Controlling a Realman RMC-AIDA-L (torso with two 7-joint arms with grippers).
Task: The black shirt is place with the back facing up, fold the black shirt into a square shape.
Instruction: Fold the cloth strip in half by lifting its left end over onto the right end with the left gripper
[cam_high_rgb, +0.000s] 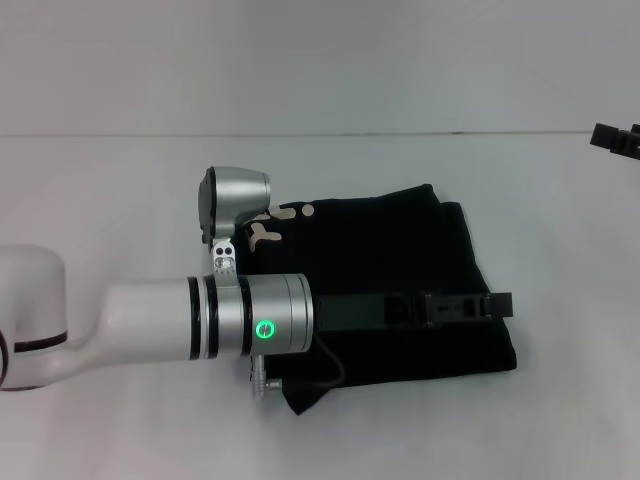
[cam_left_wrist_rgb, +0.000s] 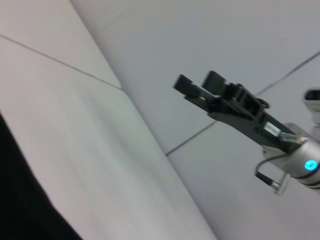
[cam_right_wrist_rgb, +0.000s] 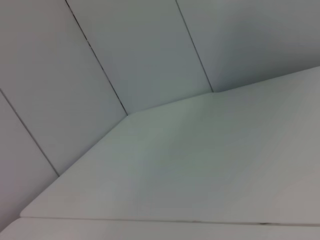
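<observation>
Black shirt (cam_high_rgb: 400, 250) folded on table (cam_high_rgb: 120, 180) | left gripper (cam_high_rgb: 500, 303) above it, jaws unclear | right gripper (cam_left_wrist_rgb: 192, 85) jaws spread

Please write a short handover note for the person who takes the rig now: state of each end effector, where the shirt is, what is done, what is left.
Left end effector: stretched over the black shirt, tip near its right edge; grip unclear.
Right end effector: raised at the far right, away from the shirt, open, holding nothing.
Shirt: on the white table, already folded into a compact, roughly square bundle, small white print at its far left corner.
Left to do: withdraw the left arm, check the edges are even.
</observation>
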